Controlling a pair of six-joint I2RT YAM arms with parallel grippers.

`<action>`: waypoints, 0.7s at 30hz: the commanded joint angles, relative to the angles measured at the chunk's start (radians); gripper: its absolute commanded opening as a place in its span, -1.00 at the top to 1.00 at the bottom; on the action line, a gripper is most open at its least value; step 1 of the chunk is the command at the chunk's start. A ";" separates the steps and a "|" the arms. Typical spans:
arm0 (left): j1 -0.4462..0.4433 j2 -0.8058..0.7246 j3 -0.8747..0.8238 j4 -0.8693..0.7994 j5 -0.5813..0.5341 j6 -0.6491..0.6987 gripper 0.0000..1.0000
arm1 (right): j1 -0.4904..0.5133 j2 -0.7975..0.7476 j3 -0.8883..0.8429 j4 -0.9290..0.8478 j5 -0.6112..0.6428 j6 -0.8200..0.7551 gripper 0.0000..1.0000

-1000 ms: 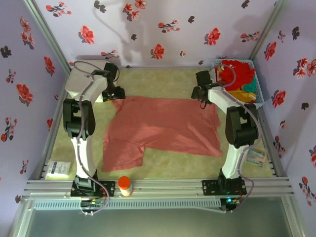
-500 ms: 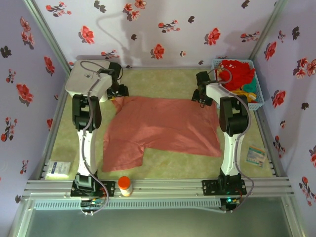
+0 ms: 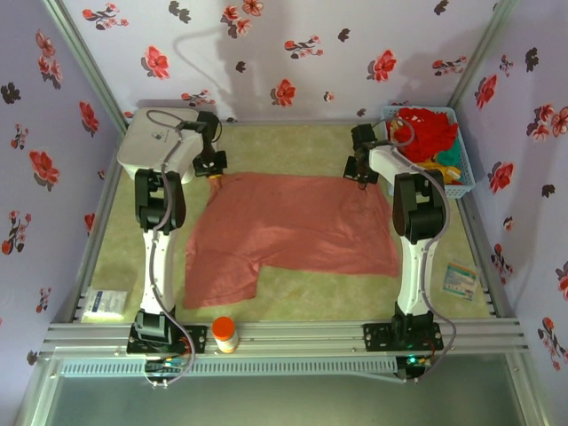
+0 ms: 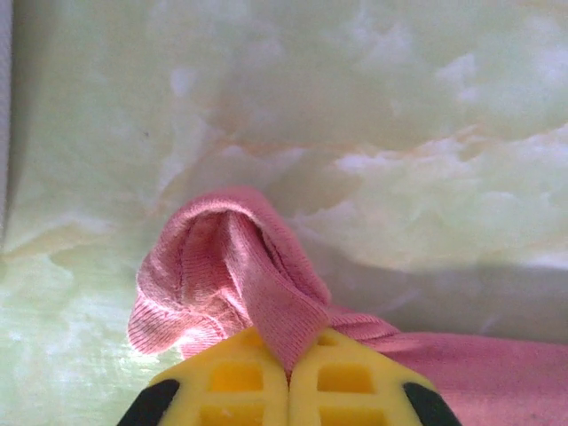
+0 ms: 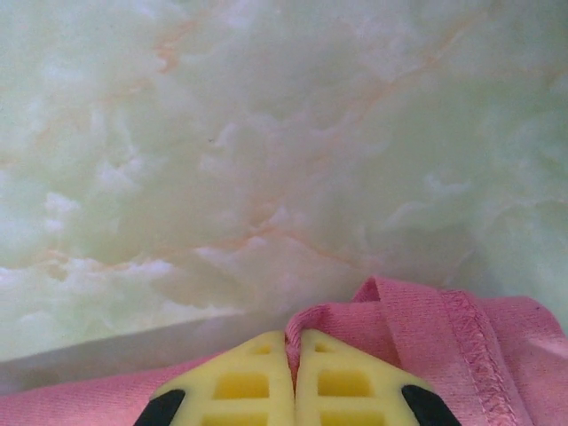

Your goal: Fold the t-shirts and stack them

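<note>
I see one green table (image 3: 293, 293), and it is the biggest thing here. One pink shirt (image 3: 293, 226) lies spread out in the middle of it. One sleeve sticks out toward me on the left.

I have two arms. The left arm (image 3: 153, 240) reaches up the left side of the shirt. The right arm (image 3: 415, 231) reaches up the right side.

One white box (image 3: 146, 142) sits in the far left corner, and my left arm crosses over it in the top view. One blue basket (image 3: 454, 186) sits in the far right corner, just beside my right arm. Three bunched shirts lie in it: one red shirt (image 3: 430, 131), one yellow shirt (image 3: 429, 170) and one teal shirt (image 3: 451, 160). That makes four shirts in all.

One orange bottle (image 3: 224, 334) stands at the near edge, between the arm bases. Two small packets lie at the sides, a left packet (image 3: 105, 302) and a right packet (image 3: 459, 280).

The left gripper (image 4: 288, 373) is closed tight on the far left corner of the pink shirt. A loop of pink cloth pokes out past its yellow fingers (image 4: 235, 382). The right gripper (image 5: 294, 355) is closed tight on the far right corner, with the stitched hem beside it.
</note>
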 commanded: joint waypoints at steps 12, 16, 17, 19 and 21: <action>0.007 -0.394 -0.217 0.017 -0.105 0.023 1.00 | 0.079 -0.452 -0.279 0.091 0.230 -0.001 1.00; -0.013 -0.606 -0.464 0.099 -0.143 0.003 1.00 | 0.118 -0.612 -0.446 0.106 0.297 0.031 1.00; -0.020 -0.660 -0.543 0.136 -0.147 -0.010 1.00 | 0.132 -0.647 -0.488 0.105 0.315 0.050 1.00; -0.038 -0.761 -0.680 0.189 -0.158 -0.034 1.00 | 0.165 -0.710 -0.565 0.106 0.317 0.086 1.00; -0.062 -0.844 -0.796 0.218 -0.184 -0.051 1.00 | 0.216 -0.760 -0.644 0.099 0.342 0.117 1.00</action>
